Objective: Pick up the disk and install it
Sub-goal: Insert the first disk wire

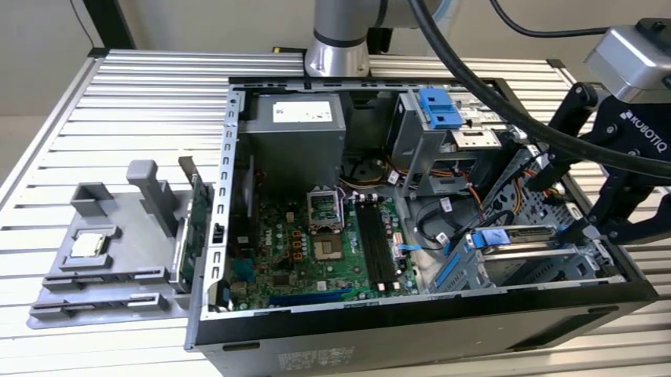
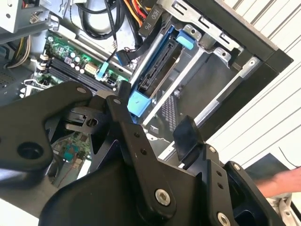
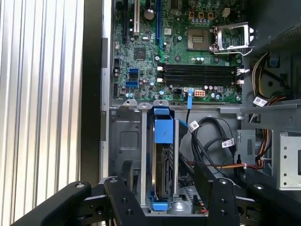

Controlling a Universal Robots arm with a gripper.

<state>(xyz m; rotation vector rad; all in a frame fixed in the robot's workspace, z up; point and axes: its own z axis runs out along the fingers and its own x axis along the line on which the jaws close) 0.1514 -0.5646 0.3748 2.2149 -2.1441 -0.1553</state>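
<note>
The disk (image 3: 162,160), silver-grey in a blue bracket, stands on edge in the metal drive bay (image 3: 123,141) at the front corner of the open computer case (image 1: 419,318). In the exterior view the disk (image 1: 516,237) lies at the case's right end. My black gripper (image 3: 165,175) hangs just over it, open. One finger (image 3: 126,173) and the other finger (image 3: 207,175) straddle the disk with a gap on each side. The second wrist view shows the disk (image 2: 157,68) and its blue tab beyond the gripper (image 2: 155,110).
The green motherboard (image 1: 314,251) with its open CPU socket fills the case floor. Loose black cables (image 3: 211,141) run beside the bay. A blue-fronted drive cage (image 1: 441,118) and the power supply (image 1: 298,126) stand at the back. A grey fixture (image 1: 105,251) sits outside, at the exterior view's left.
</note>
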